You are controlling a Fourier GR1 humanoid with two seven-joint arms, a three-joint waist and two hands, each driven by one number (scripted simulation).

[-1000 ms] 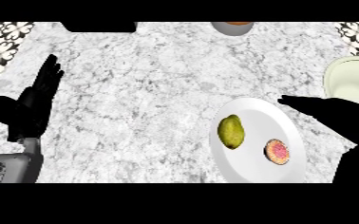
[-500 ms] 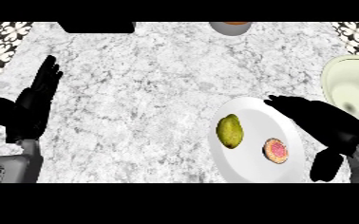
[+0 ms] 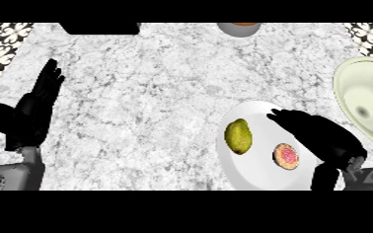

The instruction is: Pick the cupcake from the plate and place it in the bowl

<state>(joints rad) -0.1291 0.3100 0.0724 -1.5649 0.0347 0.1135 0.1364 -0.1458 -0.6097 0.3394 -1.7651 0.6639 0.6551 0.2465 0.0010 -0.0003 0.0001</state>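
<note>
The marble counter [image 3: 146, 103] fills the frame. At the right edge sits one pale bowl [image 3: 355, 96], partly cut off. Lower right lies one white plate [image 3: 251, 113], carrying one green mango-like fruit [image 3: 238, 136] and one pink-topped cupcake [image 3: 286, 155]. The right hand [image 3: 317, 135] hovers over the plate beside the cupcake, fingers extended, holding nothing. The left hand [image 3: 33, 111] rests open at the left edge, fingers up.

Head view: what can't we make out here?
- Bowl: cut off by the right edge.
- Plate: its right part is hidden under the right hand.
- Cup-like object at the top edge: mostly cut off, contents unreadable.
- Dark object, top left: cut off, unidentifiable.
</note>
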